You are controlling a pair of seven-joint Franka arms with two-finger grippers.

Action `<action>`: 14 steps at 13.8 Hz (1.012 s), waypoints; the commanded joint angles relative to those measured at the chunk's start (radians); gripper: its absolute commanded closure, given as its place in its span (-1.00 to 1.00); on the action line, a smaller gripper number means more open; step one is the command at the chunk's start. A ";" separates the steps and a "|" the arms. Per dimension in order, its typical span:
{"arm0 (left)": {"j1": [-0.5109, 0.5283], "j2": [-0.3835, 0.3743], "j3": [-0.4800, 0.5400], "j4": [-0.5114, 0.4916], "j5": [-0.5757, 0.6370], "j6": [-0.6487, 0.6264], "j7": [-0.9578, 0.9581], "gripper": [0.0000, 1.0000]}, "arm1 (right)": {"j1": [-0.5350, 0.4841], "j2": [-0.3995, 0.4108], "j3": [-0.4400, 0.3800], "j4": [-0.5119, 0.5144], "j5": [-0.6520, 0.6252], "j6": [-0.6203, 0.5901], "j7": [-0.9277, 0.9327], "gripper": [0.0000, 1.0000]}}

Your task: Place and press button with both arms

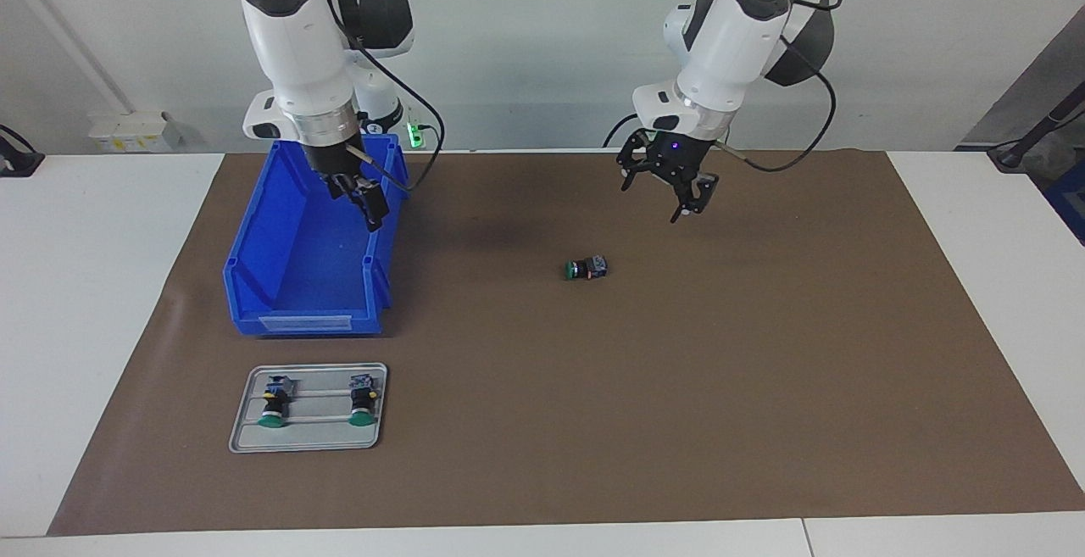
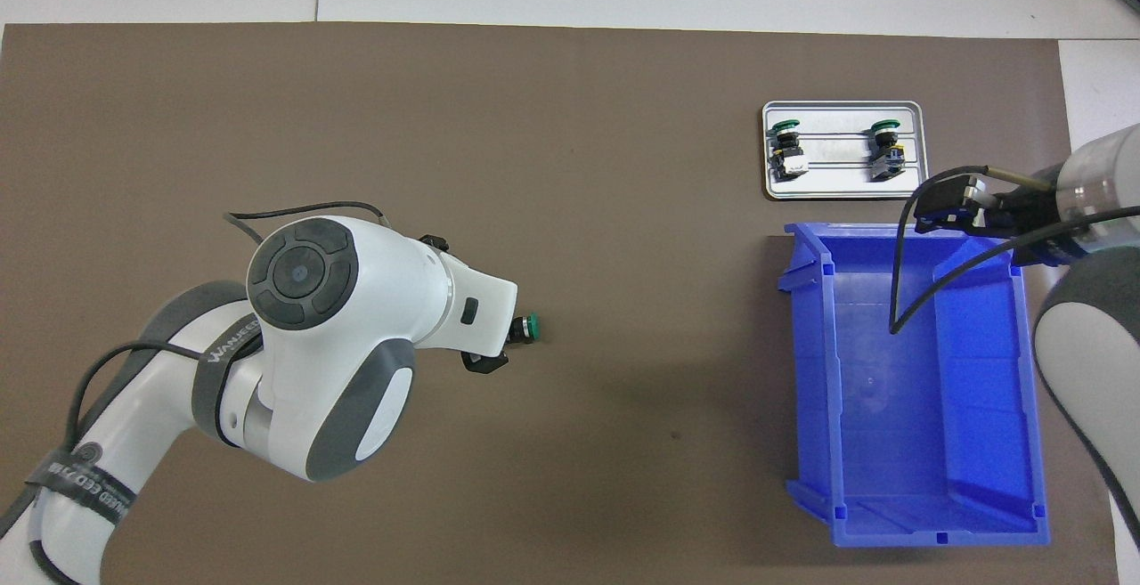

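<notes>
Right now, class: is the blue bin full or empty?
Empty: the blue bin shows only bare floor inside in both views; the right hand hangs over it.

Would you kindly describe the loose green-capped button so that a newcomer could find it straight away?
Start from the brown mat covering the table, then look at its bare middle under the raised left gripper. The button lies there on its side. Its two lookalikes sit on the grey tray next to the blue bin; this one lies alone.
</notes>
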 commanded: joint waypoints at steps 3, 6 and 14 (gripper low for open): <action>-0.064 0.077 0.017 -0.040 -0.018 0.120 0.091 -0.98 | -0.052 0.081 0.007 0.182 0.040 -0.135 -0.248 -1.00; -0.080 0.149 0.015 -0.031 -0.021 0.212 0.088 -0.98 | -0.073 0.077 0.009 0.188 0.040 -0.146 -0.394 -1.00; -0.132 0.220 0.017 -0.079 -0.028 0.258 0.091 -0.79 | -0.035 0.010 0.018 0.122 0.039 -0.174 -0.377 -1.00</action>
